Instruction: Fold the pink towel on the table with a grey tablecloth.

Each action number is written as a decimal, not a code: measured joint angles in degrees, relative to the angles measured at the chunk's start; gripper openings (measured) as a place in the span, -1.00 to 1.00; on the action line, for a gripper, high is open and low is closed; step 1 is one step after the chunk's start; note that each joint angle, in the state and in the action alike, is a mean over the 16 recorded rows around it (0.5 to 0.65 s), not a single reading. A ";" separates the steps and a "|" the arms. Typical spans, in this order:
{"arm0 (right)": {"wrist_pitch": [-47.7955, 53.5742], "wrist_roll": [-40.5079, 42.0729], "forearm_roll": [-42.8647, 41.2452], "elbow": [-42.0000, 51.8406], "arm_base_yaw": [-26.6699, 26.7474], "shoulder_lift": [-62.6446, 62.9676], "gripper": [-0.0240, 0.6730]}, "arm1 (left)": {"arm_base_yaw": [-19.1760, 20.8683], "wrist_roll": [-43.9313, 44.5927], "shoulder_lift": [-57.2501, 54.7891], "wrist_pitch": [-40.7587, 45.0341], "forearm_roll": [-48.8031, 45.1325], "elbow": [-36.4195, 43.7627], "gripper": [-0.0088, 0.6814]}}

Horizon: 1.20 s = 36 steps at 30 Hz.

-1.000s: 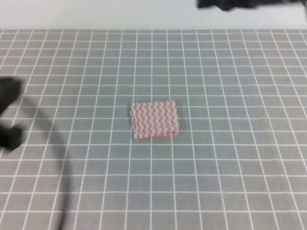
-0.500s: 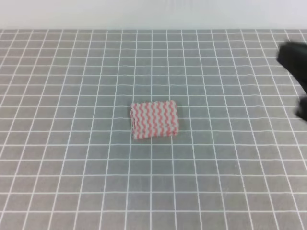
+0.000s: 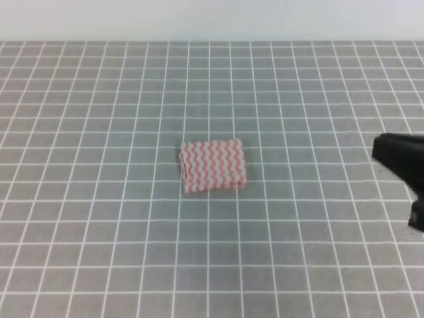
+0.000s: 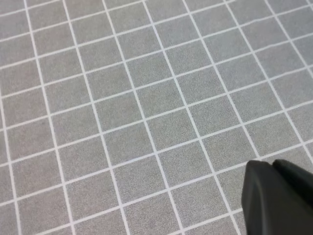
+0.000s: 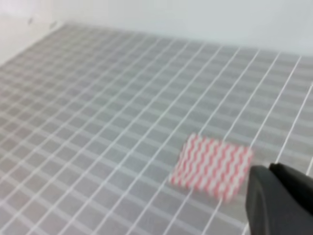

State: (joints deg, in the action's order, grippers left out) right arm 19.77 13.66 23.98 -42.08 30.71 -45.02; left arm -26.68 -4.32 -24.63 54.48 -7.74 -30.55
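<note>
The thin small cloth with pink-and-white wavy zigzag stripes, the pink towel (image 3: 213, 165), is seen lying flat as a compact folded rectangle near the middle of the table with a grey tablecloth (image 3: 99, 252), well apart from every edge. Its layered edges are visible along the near and left sides. Nothing is placed on it and nothing is touching it.

At the right edge of the table, in the exterior high view, a black blurred shape is seen: the right gripper (image 3: 401, 169). It is held well apart from the towel, and nothing is seen in it; how far it is opened cannot be told. In the right wrist view only one dark finger (image 5: 279, 200) is shown at the lower right corner, with the towel (image 5: 211, 166) just beside it in the picture.

The left gripper is shown only in the left wrist view as one black finger (image 4: 276, 198) above bare grid squares; its opening cannot be told.

The cloth surface is grey with thin white lines in a regular grid. Behind the far edge a plain white wall (image 3: 212, 20) is seen.
</note>
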 joint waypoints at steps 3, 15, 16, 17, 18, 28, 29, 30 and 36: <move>-0.90 0.06 0.06 0.00 0.02 0.00 -0.98 | 0.00 0.00 0.00 0.28 -0.02 0.08 -0.97; -1.21 2.84 -0.42 -0.06 -0.03 -0.12 -0.98 | 0.00 0.12 -0.19 0.21 -0.15 0.07 -0.97; -0.40 3.17 -0.78 -0.06 -0.14 -0.12 -0.98 | 0.00 0.13 -0.19 0.21 -0.15 0.07 -0.97; 0.45 3.49 -1.14 -0.06 -0.24 -0.12 -0.98 | 0.00 0.16 -0.25 0.18 -0.18 0.06 -0.97; 1.31 3.79 -1.75 -0.06 -0.42 -0.12 -0.98 | 0.00 0.18 -0.31 0.15 -0.21 0.05 -0.97; 8.64 3.65 -10.77 -0.03 -4.05 0.18 -0.98 | 0.00 0.21 -0.25 0.18 -0.21 0.06 -0.97; 8.97 3.48 -11.82 -0.03 -4.73 0.22 -0.98 | 0.00 0.20 -0.19 0.21 -0.20 0.07 -0.97; 9.27 3.31 -12.81 -0.03 -5.43 0.26 -0.98 | 0.00 0.20 -0.12 0.21 -0.21 0.07 -0.97; 9.61 2.68 -16.92 0.00 -10.61 0.76 -0.98 | 0.00 0.23 -0.12 0.21 -0.21 0.07 -0.97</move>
State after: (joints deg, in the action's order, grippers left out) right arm 29.38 16.34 7.06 -42.08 20.10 -44.25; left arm -26.68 -4.09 -24.76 54.69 -7.95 -30.48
